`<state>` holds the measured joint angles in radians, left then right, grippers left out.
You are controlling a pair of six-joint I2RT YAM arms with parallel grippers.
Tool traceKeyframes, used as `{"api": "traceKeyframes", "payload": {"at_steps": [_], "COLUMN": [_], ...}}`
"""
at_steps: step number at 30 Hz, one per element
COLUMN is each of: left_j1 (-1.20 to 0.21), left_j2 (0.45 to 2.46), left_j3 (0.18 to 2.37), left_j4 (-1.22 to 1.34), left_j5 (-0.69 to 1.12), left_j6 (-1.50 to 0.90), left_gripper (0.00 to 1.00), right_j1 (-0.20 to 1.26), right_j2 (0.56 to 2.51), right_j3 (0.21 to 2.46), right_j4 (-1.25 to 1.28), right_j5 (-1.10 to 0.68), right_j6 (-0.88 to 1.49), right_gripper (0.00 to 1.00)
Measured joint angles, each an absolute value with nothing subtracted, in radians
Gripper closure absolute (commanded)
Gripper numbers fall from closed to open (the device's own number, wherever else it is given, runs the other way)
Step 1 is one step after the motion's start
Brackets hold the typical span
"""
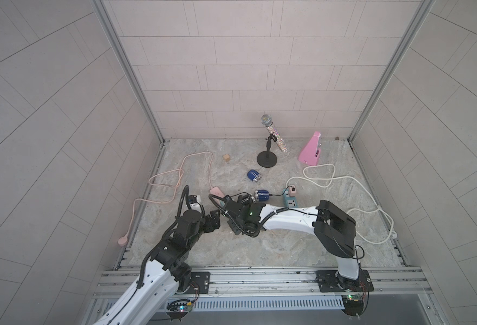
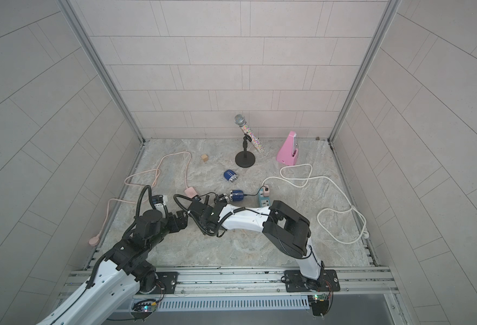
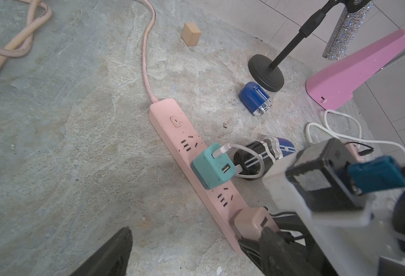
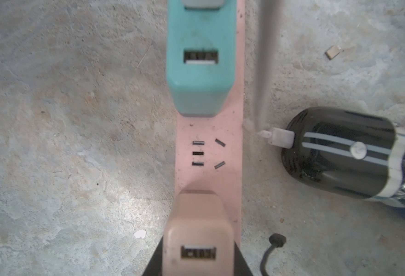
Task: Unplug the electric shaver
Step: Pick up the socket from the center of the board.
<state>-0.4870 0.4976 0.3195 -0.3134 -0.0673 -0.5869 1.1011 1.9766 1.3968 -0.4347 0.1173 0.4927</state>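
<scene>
With your right pincer (image 4: 199, 262) pinching the beige adapter (image 4: 196, 229) and the left pincer (image 1: 213, 222) spread, pull straight up off the pink strip (image 4: 208, 155).

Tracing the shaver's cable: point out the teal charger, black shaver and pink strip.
teal charger (image 4: 200, 78): right wrist view, port face.
black shaver (image 4: 335, 153): right wrist view, mid-body.
pink strip (image 4: 231, 184): right wrist view, bare face.
</scene>
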Motion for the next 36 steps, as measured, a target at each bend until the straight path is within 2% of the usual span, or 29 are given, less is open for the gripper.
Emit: {"api": "traceKeyframes", "payload": {"at_steps": [8, 20, 25, 36], "left_j1": [-0.487, -0.487, -0.487, -0.446], "left_j2": [0.456, 0.374, 0.343, 0.295], "left_j3": [0.319, 0.218, 0.147, 0.03], "left_j4": [-0.336, -0.307, -0.242, 0.017], "left_j5": [-0.046, 0.019, 0.063, 0.158], "left_j6": [-0.614, -0.712, -0.782, -0.949], "left_gripper": [0.11, 0.02, 0.0, 0.0], "right_j1": [1.032, 0.954, 0.9, 0.844], "right_j2": [1.916, 1.787, 1.765, 1.754], "right_j3": [1.309, 1.223, 1.156, 1.034], "right_j4": [-0.345, -0.27, -0.165, 0.052], "right_j5": [-0.026, -0.201, -0.333, -0.501], "right_j6": [0.509, 0.52, 0.57, 0.69], "right_gripper": [0.92, 0.96, 0.98, 1.0]}}
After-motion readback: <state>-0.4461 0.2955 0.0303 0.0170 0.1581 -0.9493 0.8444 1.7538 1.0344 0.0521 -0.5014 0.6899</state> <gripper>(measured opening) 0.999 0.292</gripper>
